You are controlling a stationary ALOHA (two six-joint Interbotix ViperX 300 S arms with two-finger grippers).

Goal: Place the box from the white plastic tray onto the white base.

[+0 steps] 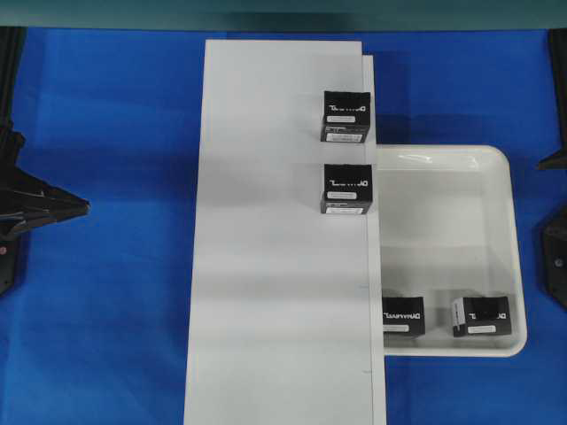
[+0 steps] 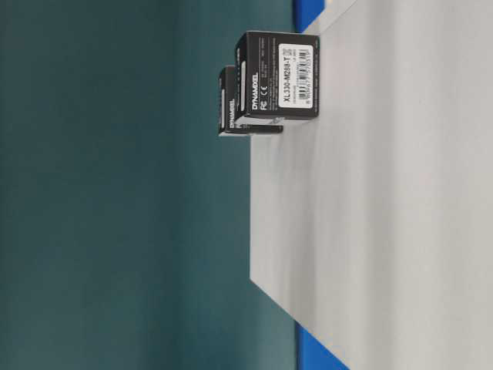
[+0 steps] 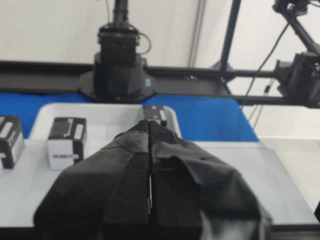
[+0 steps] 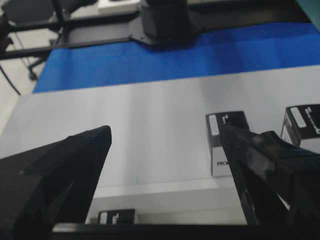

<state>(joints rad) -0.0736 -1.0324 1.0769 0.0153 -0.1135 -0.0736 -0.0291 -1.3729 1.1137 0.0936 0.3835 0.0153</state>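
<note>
Boxes are split two and two right now. Two sit on the white base (image 1: 275, 248), near its right edge: the far box (image 1: 345, 116) and the near box (image 1: 347, 189), both upright, one behind the other. Two more wait in the white plastic tray (image 1: 461, 221), along its front rim: the left tray box (image 1: 403, 315) partly tucked under the base's overhanging edge, and the right tray box (image 1: 482, 316) standing free beside it, a gap between them.

Neither arm is over the work. The left hand (image 3: 149, 165) is clenched, its two padded fingers pressed flat together with nothing between them, parked at the left side of the blue surface (image 1: 106, 292). The right hand (image 4: 167, 150) is spread wide and empty, looking across the tray toward the base.

From here I'd judge the job half done, with a tray box to fetch next. The risk is mostly in that left tray box: the base's edge hangs over it, so a hand coming straight down could strike the board, shift it, and jostle the two boxes already placed close to that same edge. The tray's raised front rim sits close in front of both boxes too, so a finger could land on the rim and tip the glossy tray instead of closing on a box. The free-standing box looks the safer pick.
</note>
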